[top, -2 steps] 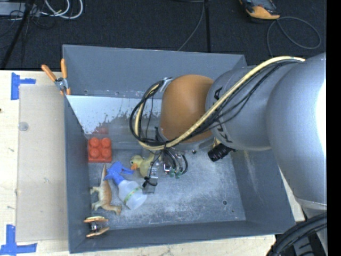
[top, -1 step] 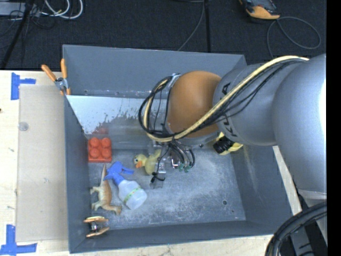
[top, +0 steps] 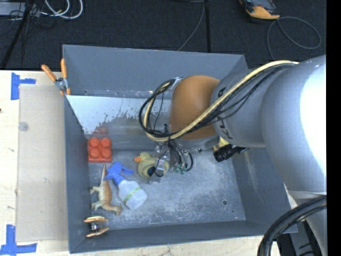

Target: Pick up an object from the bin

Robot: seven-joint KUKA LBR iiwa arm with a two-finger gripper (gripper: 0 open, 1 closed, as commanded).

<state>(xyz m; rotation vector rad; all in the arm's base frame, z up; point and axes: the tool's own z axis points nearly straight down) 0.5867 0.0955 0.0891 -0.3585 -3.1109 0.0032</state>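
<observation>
My gripper (top: 161, 167) is low in the middle of the bin, under the orange wrist cover. It is right against a small yellow toy (top: 143, 166) shaped like a duck, which lies just to its left and is partly hidden by it. A clear spray bottle with a blue trigger head (top: 124, 184) lies a little below and to the left of the toy.
A red building block (top: 99, 149) sits by the left wall. A tan toy animal (top: 104, 197) lies at the lower left, and a small tan wheeled piece (top: 95, 225) is in the bottom-left corner. The arm and its cables cover the bin's upper right.
</observation>
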